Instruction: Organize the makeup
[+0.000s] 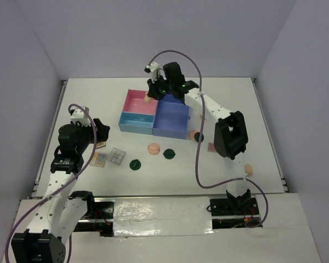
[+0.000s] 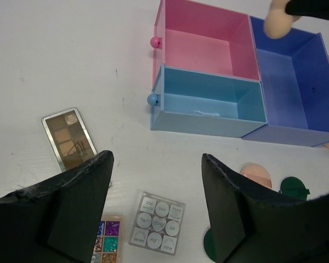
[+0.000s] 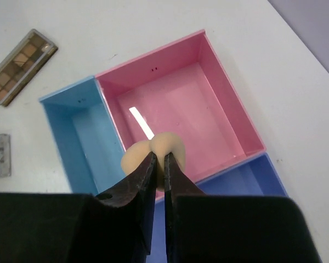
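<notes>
My right gripper (image 3: 159, 157) is shut on a peach egg-shaped sponge (image 3: 165, 142) and holds it over the near edge of the pink compartment (image 3: 208, 109); it also shows in the top view (image 1: 149, 97). My left gripper (image 2: 156, 159) is open and empty above the table, near three eyeshadow palettes: a brown one (image 2: 69, 138), a clear grey one (image 2: 158, 223) and a glittery one (image 2: 105, 244). A round peach puff (image 1: 154, 148) and dark green compacts (image 1: 135, 164) (image 1: 169, 153) lie in front of the tray. More peach sponges lie at the right (image 1: 192, 134) (image 1: 248, 169).
The tray has a pink (image 1: 137, 101), a light blue (image 1: 136, 121) and a dark blue (image 1: 171, 118) compartment, all showing bare floors. A third green compact (image 1: 199, 137) and a small pinkish flat item (image 1: 211, 147) lie by the right arm. White walls surround the table.
</notes>
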You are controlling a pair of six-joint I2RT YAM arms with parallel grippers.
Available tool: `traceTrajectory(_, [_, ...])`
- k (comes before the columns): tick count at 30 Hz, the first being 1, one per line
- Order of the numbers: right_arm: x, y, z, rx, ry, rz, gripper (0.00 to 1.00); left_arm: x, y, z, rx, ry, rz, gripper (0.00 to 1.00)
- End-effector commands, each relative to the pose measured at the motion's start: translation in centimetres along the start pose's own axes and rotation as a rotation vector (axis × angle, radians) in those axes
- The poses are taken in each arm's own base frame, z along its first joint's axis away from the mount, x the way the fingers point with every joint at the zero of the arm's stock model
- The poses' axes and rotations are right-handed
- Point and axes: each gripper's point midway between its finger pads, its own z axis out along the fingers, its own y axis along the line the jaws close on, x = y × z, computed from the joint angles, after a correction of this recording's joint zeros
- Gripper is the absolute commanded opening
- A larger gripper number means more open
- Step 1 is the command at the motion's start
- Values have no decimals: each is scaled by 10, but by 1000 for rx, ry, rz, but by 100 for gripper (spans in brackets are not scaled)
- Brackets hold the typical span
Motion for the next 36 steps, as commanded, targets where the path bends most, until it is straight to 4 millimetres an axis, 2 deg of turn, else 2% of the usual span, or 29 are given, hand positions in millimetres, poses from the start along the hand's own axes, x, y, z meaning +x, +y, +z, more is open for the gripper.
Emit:
traceTrajectory(1, [-11, -6, 18, 76, 7, -10, 14, -23, -3, -3, 3, -68, 8, 78])
traceTrajectory(2, [-6, -8, 26, 83, 11, -8, 16, -22, -3, -2, 4, -67, 8, 78])
traceTrajectory(5, [2, -7, 34, 93, 23, -24, 31, -22, -2, -2, -1, -65, 7, 80])
traceTrajectory(10, [15, -6, 46, 89, 44, -40, 33, -20, -2, 0, 1, -53, 5, 80])
traceTrajectory(13, [18, -6, 50, 93, 48, -47, 48, -18, -3, 1, 5, -46, 3, 80])
traceTrajectory(14, [20, -7, 53, 92, 50, -46, 63, -18, -2, 2, 4, -45, 2, 80])
traceTrajectory(16, [21, -9, 55, 98, 50, -52, 74, -16, -2, 2, 6, -40, 1, 80])
traceTrajectory(19, [23, -12, 57, 102, 53, -51, 79, -16, -3, 3, 12, -36, -2, 81])
traceTrajectory(23, [9, -13, 46, 85, 37, -39, 84, -16, -6, 3, 26, -31, -10, 81])
traceTrajectory(24, [-3, -16, 33, 90, 32, -46, 91, -10, -6, 3, 23, -7, -19, 81])
traceTrajectory(26, [-15, -17, 14, 67, 19, -58, 94, -9, -7, 3, 29, 1, -24, 81])
traceTrajectory(27, [-21, -18, 2, 51, 3, -55, 94, -8, -7, 3, 30, 4, -27, 81])
traceTrajectory(28, [-31, -17, -19, 38, -29, -39, 91, -7, -7, 3, 31, 6, -34, 80])
traceTrajectory(29, [-32, -30, -38, 9, -62, -1, 87, -7, -9, 4, 42, 9, -35, 79])
traceTrajectory(30, [-35, -31, -58, -1, -94, 54, 82, -6, -11, 4, 49, 14, -41, 77])
traceTrajectory(31, [-34, -38, -69, -5, -105, 88, 67, -5, -12, 5, 59, 18, -44, 75])
traceTrajectory(32, [-26, -60, -87, 25, -106, 132, 56, -4, -15, 6, 77, 24, -48, 72])
traceTrajectory(33, [-10, -62, -95, 11, -79, 180, 45, -3, -17, 7, 89, 30, -53, 57])
traceTrajectory(34, [-6, -67, -107, 25, -74, 203, 30, -1, -19, 8, 102, 38, -63, 51])
traceTrajectory(35, [6, -86, -122, 68, -64, 242, 30, -2, -23, 10, 122, 32, -66, 44])
traceTrajectory(36, [29, -88, -128, 75, -28, 293, 33, 0, -30, 11, 165, 44, -83, 34])
